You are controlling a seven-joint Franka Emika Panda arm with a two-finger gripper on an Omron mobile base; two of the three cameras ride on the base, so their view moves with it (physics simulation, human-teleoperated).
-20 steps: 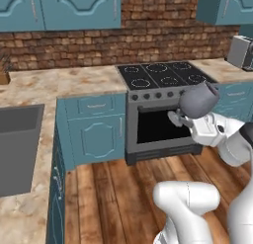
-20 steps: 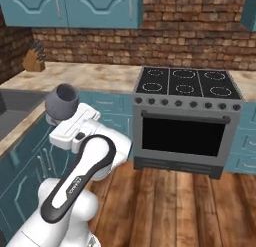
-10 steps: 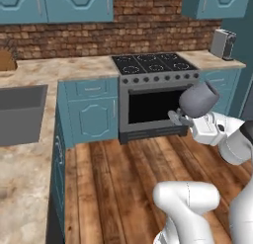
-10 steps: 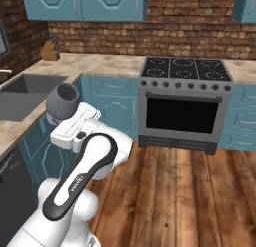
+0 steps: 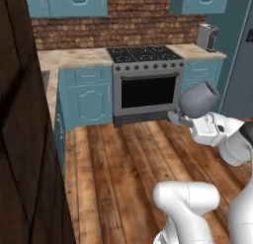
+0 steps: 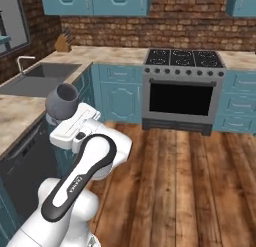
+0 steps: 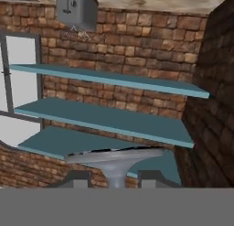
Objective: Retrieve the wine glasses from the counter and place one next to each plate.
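Overhead of nothing but wooden floor (image 5: 118,164), the white arm carries the larger wine glass (image 5: 197,98), a grey stemmed glass with a dark rounded bowl. From the left base camera the bowl sits upright, tilted slightly, just above the white hand, to the right of the dark oven door. From the right base camera the same glass (image 6: 62,98) stands at the top of the hand, near the edge of a beige mottled worktop (image 6: 20,116) that holds a grey sink (image 6: 40,73) with a thin tap.

Seen from the hand camera, the round foot and short stem of the glass (image 7: 114,161) rise between the two dark fingertips (image 7: 75,178), and the pincer (image 7: 114,180) is clamped on the stem.

Behind the arm, a black-topped stove (image 5: 144,54) with a row of knobs is set into teal panelled cabinets (image 5: 89,97). A red-brown brick wall (image 6: 165,28) runs behind it, with teal wall cupboards above. A silver toaster (image 5: 208,36) rests on the worktop to the right of the stove in the left base camera, and a knife block (image 6: 62,42) stands in the far corner in the right base camera. The hand camera looks at three teal shelves (image 7: 109,120) on a brick wall.
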